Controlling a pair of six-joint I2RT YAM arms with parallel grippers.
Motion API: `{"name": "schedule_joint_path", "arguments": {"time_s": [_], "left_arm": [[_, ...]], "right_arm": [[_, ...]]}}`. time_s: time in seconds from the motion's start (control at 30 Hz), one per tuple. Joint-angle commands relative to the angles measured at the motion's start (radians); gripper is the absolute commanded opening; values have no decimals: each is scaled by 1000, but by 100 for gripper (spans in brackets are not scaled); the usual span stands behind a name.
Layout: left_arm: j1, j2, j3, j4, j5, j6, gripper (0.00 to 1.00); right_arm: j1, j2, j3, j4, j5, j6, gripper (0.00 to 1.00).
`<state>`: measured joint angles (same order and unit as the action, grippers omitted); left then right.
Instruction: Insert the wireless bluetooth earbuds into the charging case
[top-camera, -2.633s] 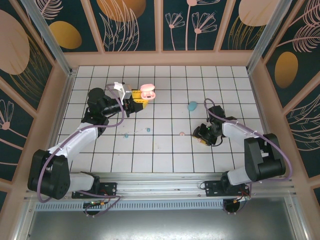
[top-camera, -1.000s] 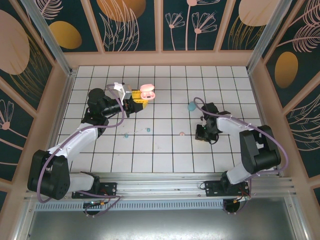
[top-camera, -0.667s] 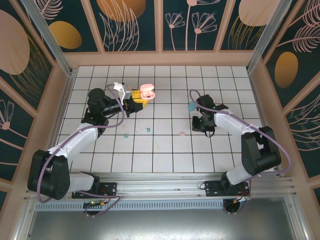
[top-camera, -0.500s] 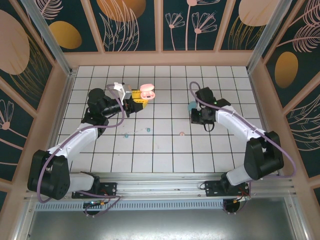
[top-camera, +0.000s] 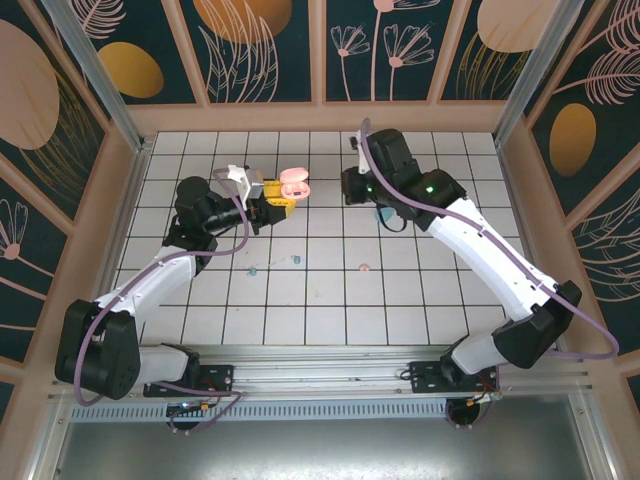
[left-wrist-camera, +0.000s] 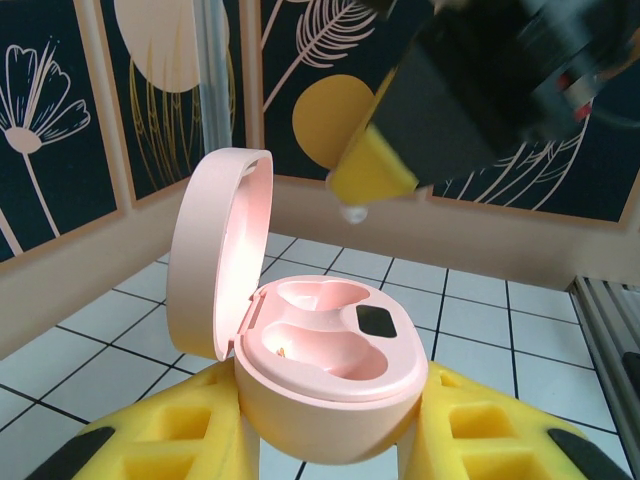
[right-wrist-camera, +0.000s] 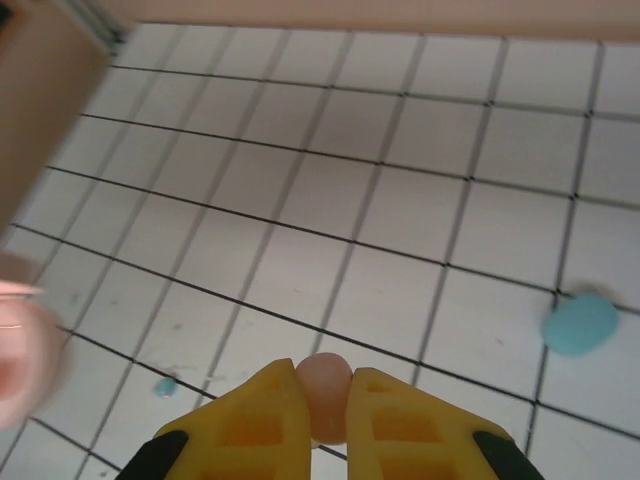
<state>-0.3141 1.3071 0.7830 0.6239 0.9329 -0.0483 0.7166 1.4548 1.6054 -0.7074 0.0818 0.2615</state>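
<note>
A pink charging case (left-wrist-camera: 330, 350) with its lid open is held upright between the yellow fingers of my left gripper (left-wrist-camera: 325, 440), which is shut on it; from above the case (top-camera: 294, 182) sits at the back left. Both of its wells look empty. My right gripper (right-wrist-camera: 325, 372) is shut on a pale pink earbud (right-wrist-camera: 325, 392). In the left wrist view that earbud (left-wrist-camera: 352, 213) hangs just above and behind the case. From above, the right gripper (top-camera: 350, 187) is a little right of the case. Another pink earbud (top-camera: 366, 267) and two teal earbuds (top-camera: 253, 270) (top-camera: 296, 260) lie on the floor.
A teal case (top-camera: 385, 213) lies on the tiles under the right arm, also seen as the teal case (right-wrist-camera: 580, 322) in the right wrist view. Patterned walls (top-camera: 320, 50) enclose the tiled floor (top-camera: 320, 310).
The right arm has lifted from the floor at the front right and swung back and left toward the pink case, pink earbud in its fingers. The left arm has stayed still.
</note>
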Motion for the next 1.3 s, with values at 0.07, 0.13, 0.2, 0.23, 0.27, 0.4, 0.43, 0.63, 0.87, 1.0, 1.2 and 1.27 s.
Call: {"name": "schedule_joint_path", "arguments": {"time_s": [0.07,0.13,0.2,0.23,0.27,0.4,0.43,0.63,0.87,1.0,1.2,1.27], "left_arm": [[0,-1,-10,13,-9,30,15],[1,-3,-14,11,-11,33,15],[1,-3,-15,11,-10,34,15],[0,-2,-16,13,-10,33,15],[1,-2,-14,13,-9,30,15],[1,-3,-20,14,-9,31,15],[1,-4,-19,14,-9,33,15],[0,0,-18,12,-10,36,15],[0,-2,-19,8,-12,38,15],[0,-1,-20,11,-15,40,15],[0,-2,-19,11,-14,36,15],[0,-3,-20,11,-14,34,15]], "right_arm": [[76,69,95,-28,58,-65,0],[94,88,121,-33,59,-70,0],[111,102,138,-28,56,-75,0],[118,111,148,-25,55,-78,0],[125,120,160,-22,55,-81,0],[143,155,211,-39,49,-92,0],[147,162,220,-43,49,-95,0],[152,182,235,-57,46,-103,0],[161,196,256,-115,48,-97,0],[172,198,260,-134,47,-97,0],[179,216,259,-157,43,-99,0],[179,230,266,-173,38,-101,0]]}}
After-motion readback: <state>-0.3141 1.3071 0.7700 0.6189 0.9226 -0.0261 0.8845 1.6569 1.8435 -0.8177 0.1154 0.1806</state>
